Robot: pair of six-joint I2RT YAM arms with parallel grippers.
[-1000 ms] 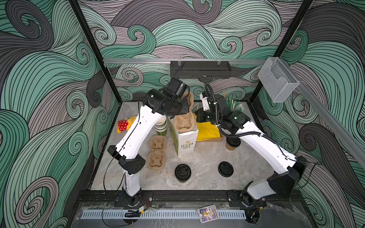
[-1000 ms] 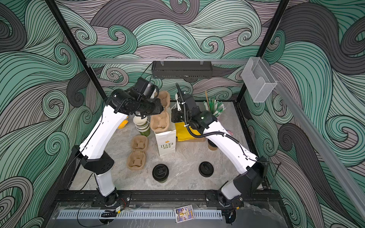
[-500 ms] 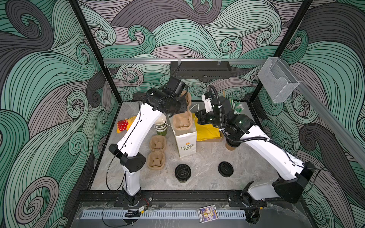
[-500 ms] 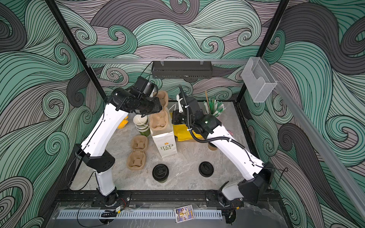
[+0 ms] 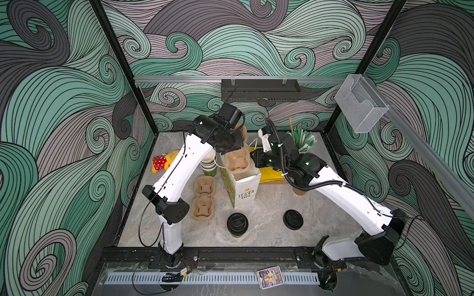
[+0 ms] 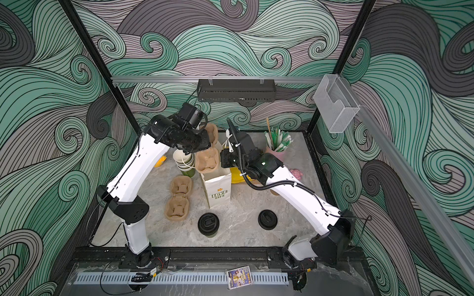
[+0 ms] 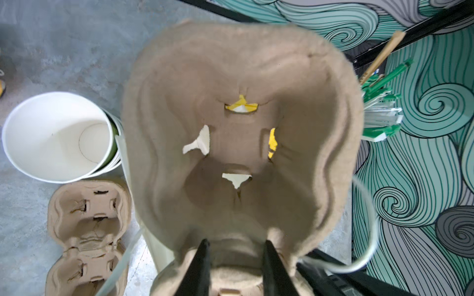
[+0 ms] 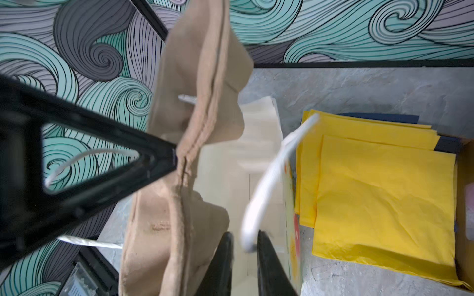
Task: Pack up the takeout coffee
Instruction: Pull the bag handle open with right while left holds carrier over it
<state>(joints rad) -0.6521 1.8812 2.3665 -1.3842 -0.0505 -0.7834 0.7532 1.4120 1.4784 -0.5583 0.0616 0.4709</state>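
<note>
One takeout coffee, a cup with a black sip lid [image 5: 237, 223] [image 6: 208, 223], stands at the table's front. A tan cup [image 5: 299, 191] [image 6: 275, 192] is mostly hidden under my right arm. My left gripper [image 7: 236, 242] [image 5: 232, 147] is shut on the middle ridge of a brown pulp cup carrier [image 7: 241, 123] [image 5: 237, 160], held tilted over the mouth of the white paper bag [image 5: 243, 187] [image 6: 218, 187]. My right gripper [image 8: 244, 233] [image 5: 252, 156] is at the bag's rim, jaws slightly apart, with the white bag handle [image 8: 272, 174] loose between them.
A stack of lidless white-lined cups [image 5: 209, 161] and a second pulp carrier [image 5: 204, 200] sit left of the bag. A loose black lid [image 5: 293, 219] lies front right. Yellow napkins [image 5: 272, 174], a straw cup [image 6: 278, 143] and a plush toy [image 5: 163, 161] sit at the back.
My right jaws have parted from the bag handle they were pinching. The right arm's elbow has swung to the right. The left gripper still holds the carrier over the bag.
</note>
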